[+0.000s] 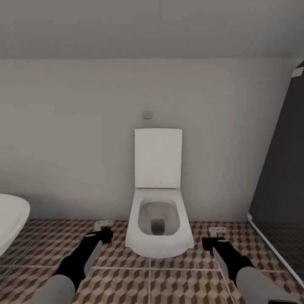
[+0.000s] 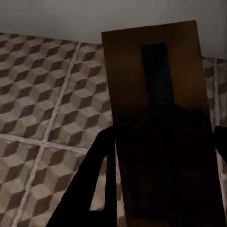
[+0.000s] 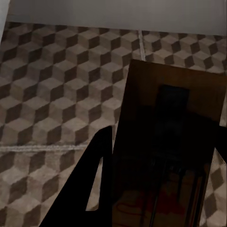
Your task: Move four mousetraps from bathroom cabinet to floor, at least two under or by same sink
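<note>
Each hand holds one mousetrap well above the bathroom floor (image 1: pixel 169 278) with its cube-pattern tiles. In the head view, my left gripper (image 1: pixel 104 233) is shut on a small flat mousetrap (image 1: pixel 103 222) to the left of the toilet. My right gripper (image 1: pixel 210 241) is shut on another mousetrap (image 1: pixel 217 231) to the toilet's right. The left wrist view shows a brown wooden mousetrap (image 2: pixel 156 94) lying between the dark fingers (image 2: pixel 101 156). In the right wrist view, a mousetrap (image 3: pixel 170 104) sits the same way between the fingers (image 3: pixel 101 151). The cabinet is out of view.
A white toilet (image 1: pixel 158 223) with its lid up stands against the grey wall straight ahead, between my arms. A white rounded basin rim (image 1: pixel 10 223) juts in at the left edge; I cannot tell whether it is the sink. A dark glass panel (image 1: pixel 278 177) closes off the right side.
</note>
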Robot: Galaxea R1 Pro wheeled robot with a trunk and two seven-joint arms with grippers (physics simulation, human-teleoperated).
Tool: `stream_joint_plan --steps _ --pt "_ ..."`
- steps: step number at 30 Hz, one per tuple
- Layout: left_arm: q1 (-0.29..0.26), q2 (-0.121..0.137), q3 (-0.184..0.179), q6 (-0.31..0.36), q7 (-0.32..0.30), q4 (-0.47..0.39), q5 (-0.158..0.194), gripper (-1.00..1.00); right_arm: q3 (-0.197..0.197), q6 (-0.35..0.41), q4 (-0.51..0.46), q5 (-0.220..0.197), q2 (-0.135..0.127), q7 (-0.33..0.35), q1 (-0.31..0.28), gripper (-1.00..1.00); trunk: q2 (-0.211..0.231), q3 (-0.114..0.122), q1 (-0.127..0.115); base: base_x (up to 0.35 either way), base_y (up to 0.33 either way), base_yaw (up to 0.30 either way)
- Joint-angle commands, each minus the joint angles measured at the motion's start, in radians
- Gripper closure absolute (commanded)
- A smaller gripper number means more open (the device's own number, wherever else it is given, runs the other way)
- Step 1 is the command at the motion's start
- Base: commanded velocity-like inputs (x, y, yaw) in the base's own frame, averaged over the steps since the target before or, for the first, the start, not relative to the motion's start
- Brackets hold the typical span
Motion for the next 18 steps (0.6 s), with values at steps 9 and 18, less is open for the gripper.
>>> stream_joint_plan --steps 9,18 --pt "0.000 -0.001 -0.004 0.004 0.012 -0.002 0.009 1.00 -0.002 -0.018 -0.003 0.003 -0.004 0.003 0.000 1.00 0.000 -0.001 0.000 0.321 0.000 0.000" --pt "0.000 0.001 -0.004 0.003 0.015 -0.003 0.009 1.00 0.000 -0.019 -0.003 0.003 -0.005 0.008 0.000 1.00 0.000 -0.001 0.000 0.315 0.000 0.000"
